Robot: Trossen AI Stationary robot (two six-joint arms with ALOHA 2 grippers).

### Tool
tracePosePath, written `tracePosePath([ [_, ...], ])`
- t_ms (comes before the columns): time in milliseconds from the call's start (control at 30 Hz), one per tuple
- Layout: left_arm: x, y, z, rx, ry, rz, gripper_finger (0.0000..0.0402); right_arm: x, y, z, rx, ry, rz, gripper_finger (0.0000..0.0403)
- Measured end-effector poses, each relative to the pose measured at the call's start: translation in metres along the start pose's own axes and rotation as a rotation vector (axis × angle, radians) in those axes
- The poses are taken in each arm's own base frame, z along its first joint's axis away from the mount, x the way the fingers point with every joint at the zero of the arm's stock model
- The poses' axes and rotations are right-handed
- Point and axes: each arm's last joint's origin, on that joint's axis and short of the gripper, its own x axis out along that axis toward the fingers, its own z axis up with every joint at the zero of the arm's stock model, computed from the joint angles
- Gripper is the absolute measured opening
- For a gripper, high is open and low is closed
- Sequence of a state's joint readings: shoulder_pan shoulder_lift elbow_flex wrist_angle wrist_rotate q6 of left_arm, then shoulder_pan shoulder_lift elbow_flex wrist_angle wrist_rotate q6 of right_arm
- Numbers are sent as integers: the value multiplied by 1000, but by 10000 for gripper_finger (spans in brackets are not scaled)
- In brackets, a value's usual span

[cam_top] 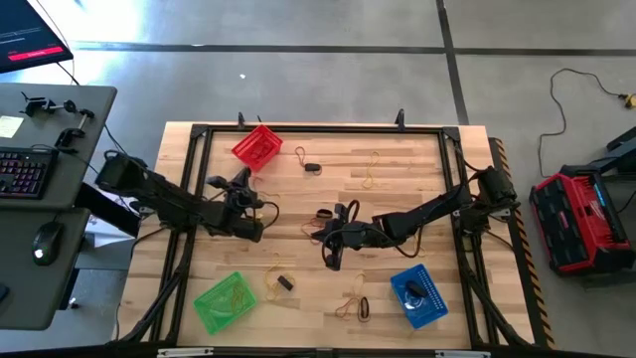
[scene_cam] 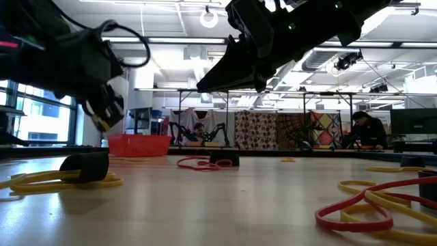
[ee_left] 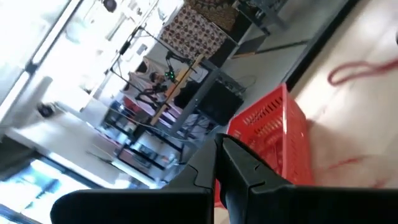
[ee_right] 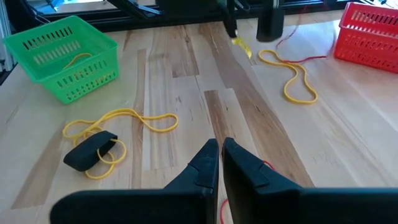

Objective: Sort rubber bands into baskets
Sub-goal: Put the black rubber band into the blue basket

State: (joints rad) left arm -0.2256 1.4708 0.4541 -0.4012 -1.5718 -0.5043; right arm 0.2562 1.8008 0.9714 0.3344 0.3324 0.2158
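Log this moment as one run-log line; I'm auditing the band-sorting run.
left claw: shut, empty, near red basket | right claw: shut, empty, mid-table | green basket: yellow bands inside | loose bands remain on table

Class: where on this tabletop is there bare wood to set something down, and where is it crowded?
Bare: the far right corner, and the strip between the green basket and the left end effector. Crowded: around the right end effector and beside the blue basket.
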Motion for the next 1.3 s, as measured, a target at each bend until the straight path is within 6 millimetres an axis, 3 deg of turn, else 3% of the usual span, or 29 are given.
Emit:
tracePosePath([
  [300, 0, -26, -10, 219, 0, -1, 3, 0, 0, 1, 3, -7, 0, 10],
  [467, 0, -31, -7, 183, -1, -2, 3, 0, 0, 1, 3, -7, 0, 10],
  [767, -11, -34, 17, 66, -32, -47, 3, 0, 0, 2, -9, -18, -1, 10],
  [1100, -23, -49, 33, -20, 19, -422, 3, 0, -1, 2, -34, -30, -47, 10],
  [1300, -18, -57, 47, -128, -175, -789, 3, 1, -4, 2, -48, -22, -58, 10],
])
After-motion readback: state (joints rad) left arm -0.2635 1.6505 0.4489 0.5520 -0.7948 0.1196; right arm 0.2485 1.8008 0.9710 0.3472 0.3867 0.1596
